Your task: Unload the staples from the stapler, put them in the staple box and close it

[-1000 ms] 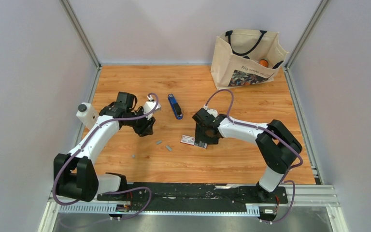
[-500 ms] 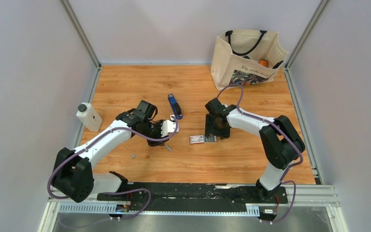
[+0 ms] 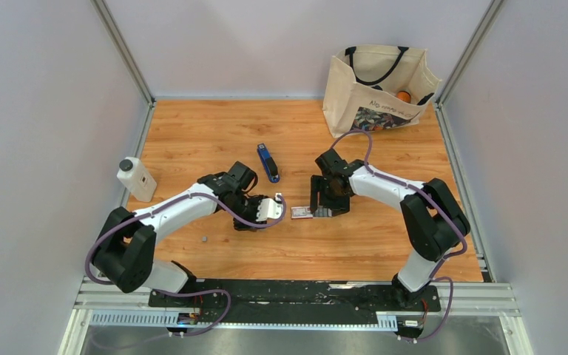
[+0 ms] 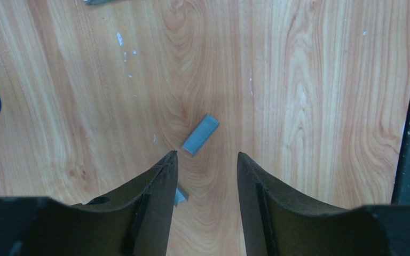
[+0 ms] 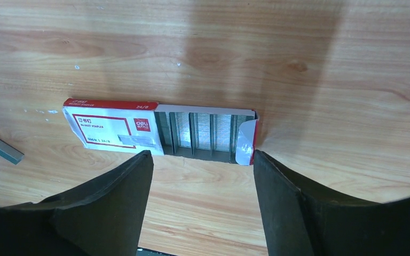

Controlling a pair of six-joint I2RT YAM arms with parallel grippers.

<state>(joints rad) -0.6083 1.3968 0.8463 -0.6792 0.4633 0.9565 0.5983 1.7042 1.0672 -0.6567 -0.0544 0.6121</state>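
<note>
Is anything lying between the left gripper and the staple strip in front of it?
Nothing visible does. The left gripper is open, and the staple strip lies just beyond its fingertips with only bare tabletop between. A smaller staple bit sits beside one finger, off that line.

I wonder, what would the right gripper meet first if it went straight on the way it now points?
Probably the white-and-red staple box, tray slid open, lying ahead of the right gripper between its open fingers; the gap is unclear.
</note>
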